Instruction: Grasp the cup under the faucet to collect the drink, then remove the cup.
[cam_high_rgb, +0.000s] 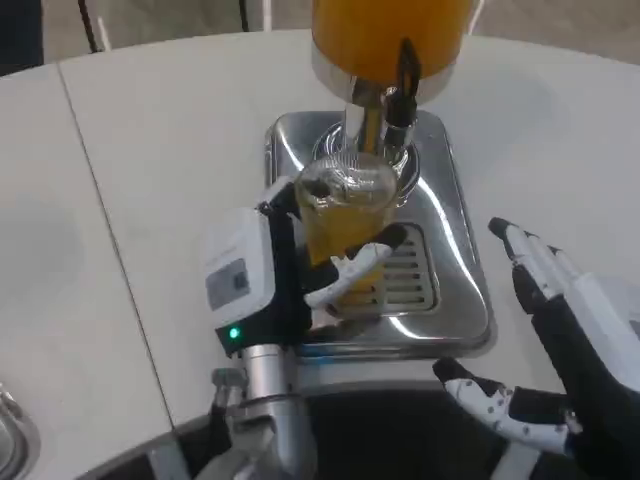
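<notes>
**One cup, filled and held: withdrawal from the faucet**

One clear cup (345, 215) is held above the steel drip tray (455, 270), just near and slightly left of the faucet (385, 105) under the orange drink tank (385, 30). The cup appears well filled with orange liquid.

The left hand (265, 280) grips the cup from its left side. Its fingers (350, 270) wrap across the near face of the cup, low on the wall, and the palm of the hand faces the left wall. The rim stands clear above the fingers.

The right hand (560, 350) holds nothing. It hovers near the right edge of the desk (150, 150), fingers spread, well apart from the tray.

Procedure for the step in hand, judged from the fill level:
- Keep the cup upright; any tilt risks a spill.
- Draw it toward the near-left, away from the faucet.
- Clear the tray lip before lowering.
- Maintain even grip pressure; the wall looks smooth and may slip.
</notes>
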